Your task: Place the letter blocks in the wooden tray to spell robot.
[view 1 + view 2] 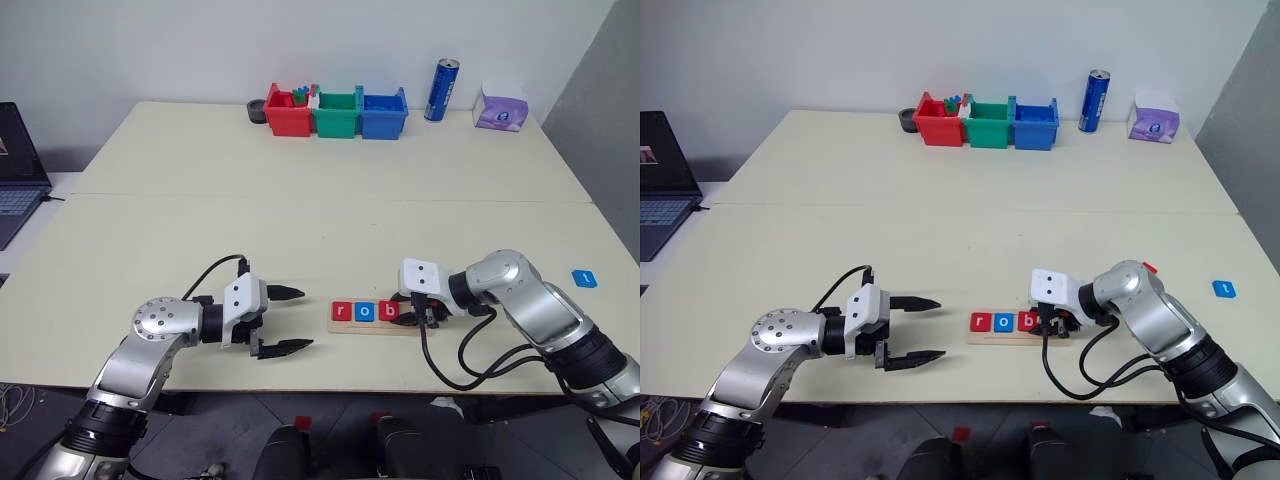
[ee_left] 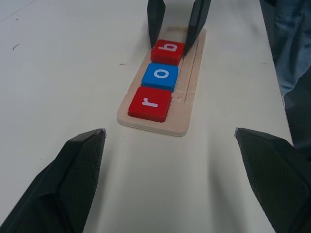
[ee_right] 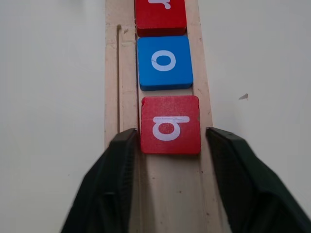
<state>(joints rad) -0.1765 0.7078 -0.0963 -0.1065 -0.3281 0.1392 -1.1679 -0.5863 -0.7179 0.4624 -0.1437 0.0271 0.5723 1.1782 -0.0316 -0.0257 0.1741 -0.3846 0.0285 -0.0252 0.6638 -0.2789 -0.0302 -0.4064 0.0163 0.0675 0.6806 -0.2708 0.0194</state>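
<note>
On the near part of the cream table [image 1: 330, 200], the scene is recorded from left to right. At the far left edge a laptop [image 1: 18, 170] is seen, partly cut off. The left gripper [image 1: 292, 320] is held just above the table surface, pointing toward the tray; its two black fingers are spread wide apart and nothing is held between them. Just beyond its fingertips, the wooden tray [image 2: 190, 92] is lying flat near the front edge of the table. Three letter blocks are seated in it in a row, touching or nearly touching: a red "r" [image 2: 150, 103], then a blue "o" [image 2: 161, 76], then a red "b" [image 3: 170, 124]. The rest of the tray past the "b" is bare wood where visible.

The right gripper [image 3: 170, 179] is positioned at the "b" end of the tray, angled down. In the right wrist view its fingers are seen straddling the "b" block; one finger is touching or nearly touching the block's edge, while a narrow gap is visible at the other, so the jaws are partly parted and no firm grip is shown. Well to the right, a single blue "t" block [image 1: 584, 279] is lying on the table, apart from the tray.

Along the far edge, a red bin [image 1: 288, 112], a green bin [image 1: 336, 112], a blue bin [image 1: 384, 113], a blue can [image 1: 442, 90] and a purple tissue box [image 1: 501, 108] are noted.
</note>
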